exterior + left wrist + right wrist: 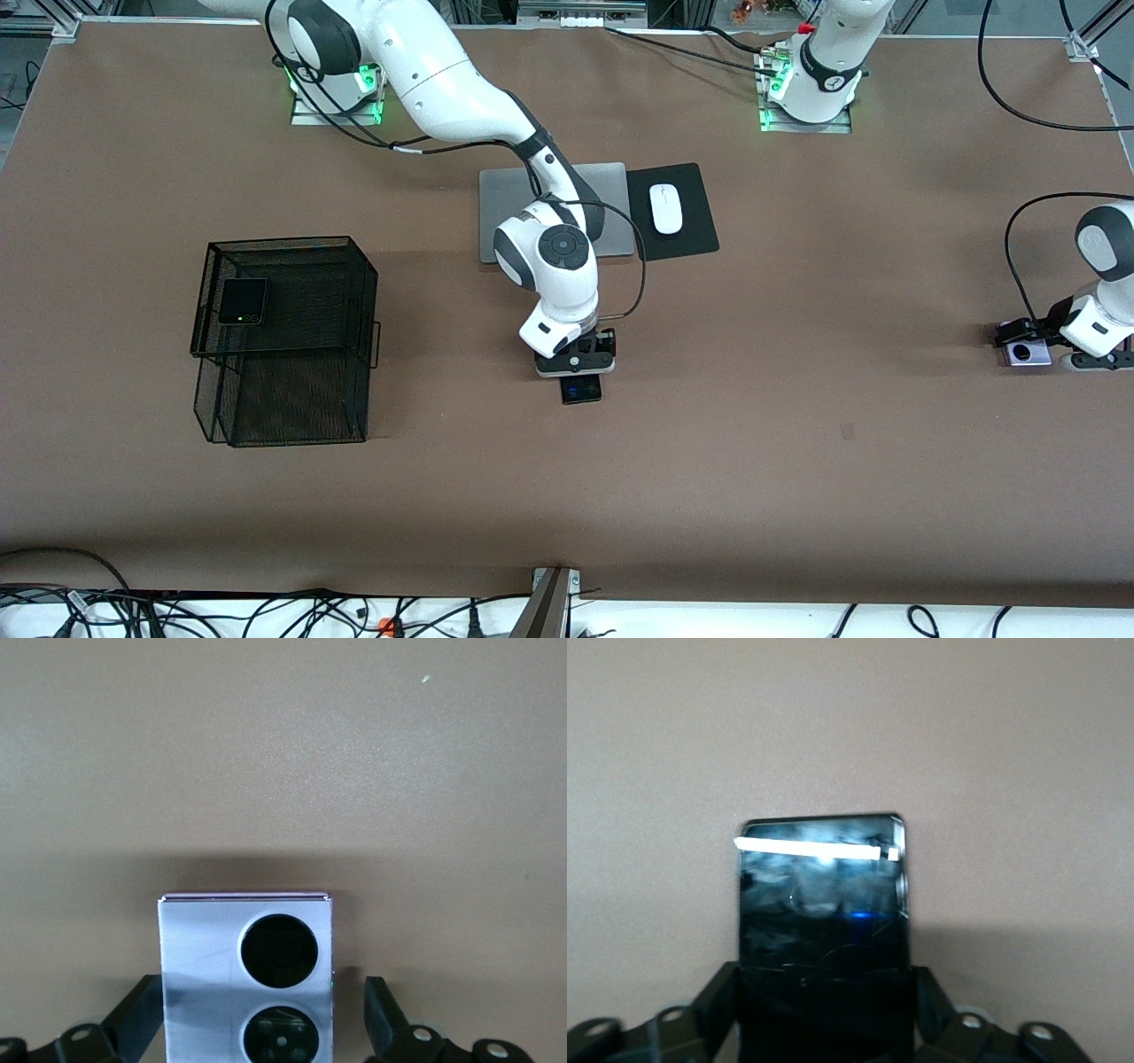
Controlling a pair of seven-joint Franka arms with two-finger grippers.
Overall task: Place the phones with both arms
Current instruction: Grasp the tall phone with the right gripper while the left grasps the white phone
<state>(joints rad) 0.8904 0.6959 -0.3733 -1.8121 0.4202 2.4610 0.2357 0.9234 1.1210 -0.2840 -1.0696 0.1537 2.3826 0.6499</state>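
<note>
No brand or writing can be read anywhere. At frame centre the right claw (580,365) grips the black phone (581,389). At the right edge the left claw (1045,354) stands wide around the lilac phone (1025,354).

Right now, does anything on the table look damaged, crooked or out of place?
Nothing looks spilled or broken. The two wire mesh trays are the tiers of one rack, which stands square. A black folded phone lies flat in the upper tray.

The left arm (1103,292) is cut off at the front view's edge, and the lilac-white phone (246,979) by the left wrist view's.
</note>
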